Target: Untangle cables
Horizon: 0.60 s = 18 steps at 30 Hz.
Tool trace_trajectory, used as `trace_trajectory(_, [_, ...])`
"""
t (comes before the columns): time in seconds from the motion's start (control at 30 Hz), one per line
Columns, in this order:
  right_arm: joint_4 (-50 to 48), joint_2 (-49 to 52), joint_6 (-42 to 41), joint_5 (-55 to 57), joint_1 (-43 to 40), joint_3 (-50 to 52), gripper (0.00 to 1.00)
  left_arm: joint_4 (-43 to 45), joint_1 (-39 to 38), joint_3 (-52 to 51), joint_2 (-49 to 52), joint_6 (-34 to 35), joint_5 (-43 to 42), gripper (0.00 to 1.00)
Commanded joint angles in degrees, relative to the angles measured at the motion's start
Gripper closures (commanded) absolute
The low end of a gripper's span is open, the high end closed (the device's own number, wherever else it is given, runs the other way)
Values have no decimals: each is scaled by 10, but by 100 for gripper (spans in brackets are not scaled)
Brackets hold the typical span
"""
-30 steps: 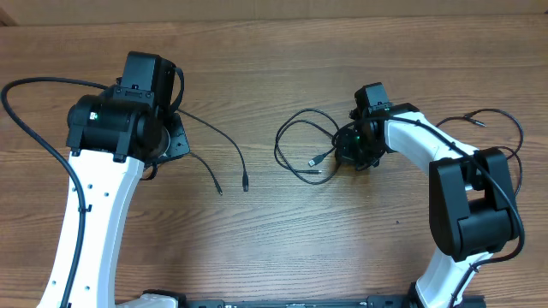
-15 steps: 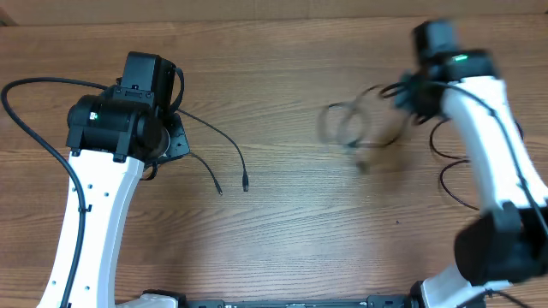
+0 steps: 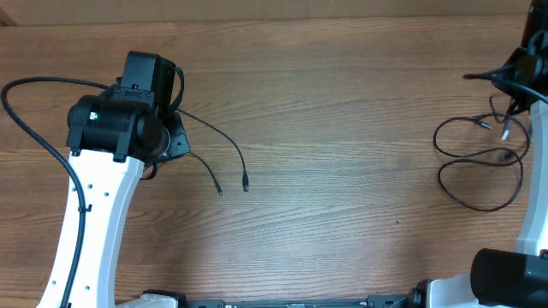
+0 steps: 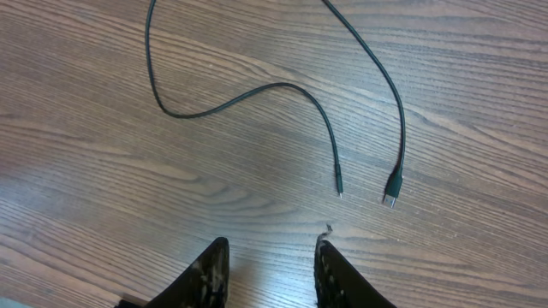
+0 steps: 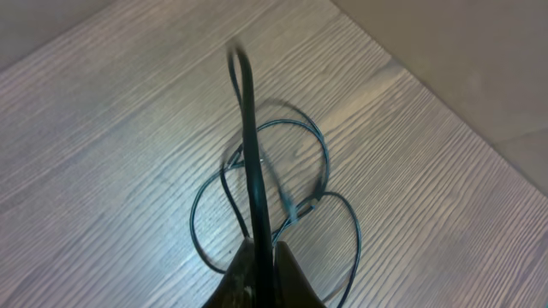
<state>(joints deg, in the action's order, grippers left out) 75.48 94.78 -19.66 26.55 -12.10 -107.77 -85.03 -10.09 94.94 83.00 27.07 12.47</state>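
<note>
Brown wood-grain table [image 3: 342, 248]: seen from overhead, it carries every cable but the one the right tool holds up.
Overhead, left arm: the white-and-black left arm [image 3: 111, 137] stands over the table's left side.
Overhead, loose ends: two thin black cable ends [image 3: 246, 183] lie just right of that arm, with their plugs side by side but apart.
Overhead, right tool: the black right tool [image 3: 519, 75] sits at the far right edge.
Overhead, looped cable: a long black looped cable [image 3: 479, 155] lies in loose rings below it, well apart from the two ends.
Left wrist, left tool [image 4: 270, 275]: the fingers are spread with nothing between them, and both plugs lie ahead on the table.
Right wrist, right tool: the fingers are pinched on one strand of another cable, which rises from them, blurred. The rings lie on the table below.
</note>
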Motion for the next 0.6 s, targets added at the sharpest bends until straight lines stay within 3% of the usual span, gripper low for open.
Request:
trace_trajectory(0.0, [2, -4, -1, -21, -5, 16, 94, 2, -1, 0, -6, 2, 0, 67])
trace_trajectory(0.13, [10, -3, 0, -33, -5, 19, 36, 1, -1, 0, -6, -1, 0, 67])
trace_trajectory(0.2, [10, -3, 0, -62, -5, 19, 24, -2, 0, 0, -6, -1, 0, 67])
trace_trajectory(0.3, [10, -3, 12, -134, -5, 19, 18, -2, 0, 0, -6, -3, 5, 66])
trace_trajectory(0.47, [11, -3, 129, -375, 7, 19, 15, -7, 0, -1, -5, -2, 37, 58])
trace_trajectory(0.57, [20, -3, 172, -440, 31, 19, 13, -20, 1, -1, -3, 5, 47, 56])
